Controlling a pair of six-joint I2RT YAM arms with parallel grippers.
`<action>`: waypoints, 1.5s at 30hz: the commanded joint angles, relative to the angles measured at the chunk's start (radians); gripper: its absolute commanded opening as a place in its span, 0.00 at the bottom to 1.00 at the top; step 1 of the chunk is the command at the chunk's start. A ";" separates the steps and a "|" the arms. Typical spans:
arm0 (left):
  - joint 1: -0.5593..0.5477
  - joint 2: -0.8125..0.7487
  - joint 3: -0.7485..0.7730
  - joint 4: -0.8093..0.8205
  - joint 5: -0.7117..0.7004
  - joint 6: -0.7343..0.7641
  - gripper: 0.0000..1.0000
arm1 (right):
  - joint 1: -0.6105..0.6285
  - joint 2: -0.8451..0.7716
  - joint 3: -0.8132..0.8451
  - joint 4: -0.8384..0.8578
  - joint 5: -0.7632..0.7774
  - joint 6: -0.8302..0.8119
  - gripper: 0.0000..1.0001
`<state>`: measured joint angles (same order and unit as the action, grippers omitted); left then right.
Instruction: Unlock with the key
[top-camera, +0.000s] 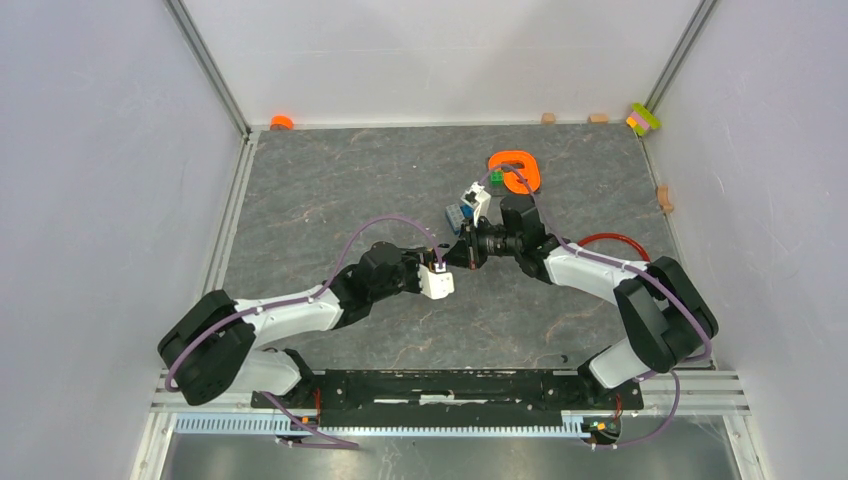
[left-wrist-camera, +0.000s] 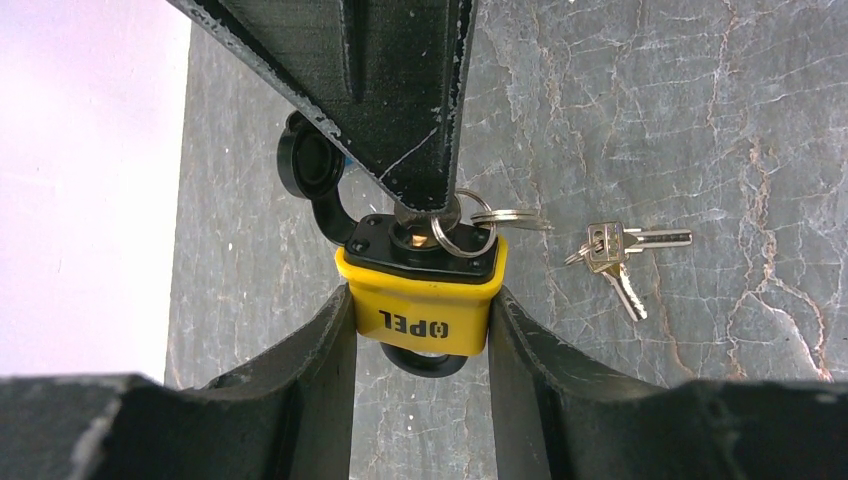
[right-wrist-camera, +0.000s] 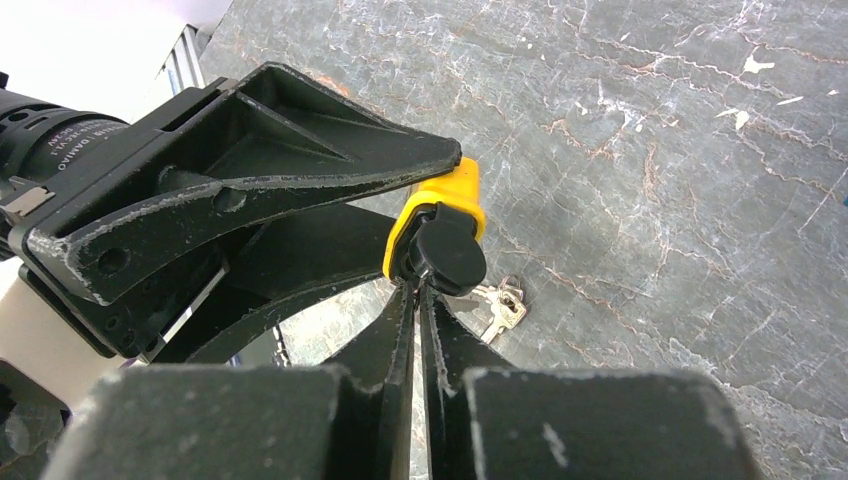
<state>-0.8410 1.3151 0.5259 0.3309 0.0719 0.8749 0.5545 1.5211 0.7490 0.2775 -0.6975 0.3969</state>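
A little yellow padlock (left-wrist-camera: 420, 305) with a black top is clamped by its sides between the fingers of my left gripper (left-wrist-camera: 422, 302), shackle toward the wrist. Its black dust cap (left-wrist-camera: 308, 160) hangs open to one side. The key (left-wrist-camera: 408, 216) sits in the keyhole, a ring (left-wrist-camera: 455, 228) hanging from it. Coming from the opposite side, my right gripper (right-wrist-camera: 418, 290) is shut on the key's head, right under the cap (right-wrist-camera: 448, 250) and the padlock (right-wrist-camera: 450, 190). Two spare keys (left-wrist-camera: 612, 250) on the ring lie on the table beside the lock.
Behind the grippers lie an orange ring-shaped piece (top-camera: 515, 170), a green block (top-camera: 497, 178) and a blue-and-white block (top-camera: 465, 210). A red cable (top-camera: 612, 240) loops by the right arm. Small blocks (top-camera: 598, 118) and an orange cap (top-camera: 282, 122) sit along the back wall.
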 joint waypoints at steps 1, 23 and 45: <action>-0.009 -0.044 0.050 0.091 0.032 0.039 0.02 | 0.016 -0.024 0.006 0.039 0.001 -0.002 0.10; -0.020 -0.023 0.055 0.111 -0.016 0.062 0.02 | 0.022 -0.035 -0.026 0.070 0.032 0.044 0.00; -0.154 0.150 -0.130 0.766 -0.264 0.529 0.02 | -0.070 0.143 -0.300 0.830 -0.069 0.814 0.00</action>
<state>-0.9665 1.4368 0.3855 0.7727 -0.1501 1.2549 0.4896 1.6333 0.4732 0.9371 -0.7219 1.0664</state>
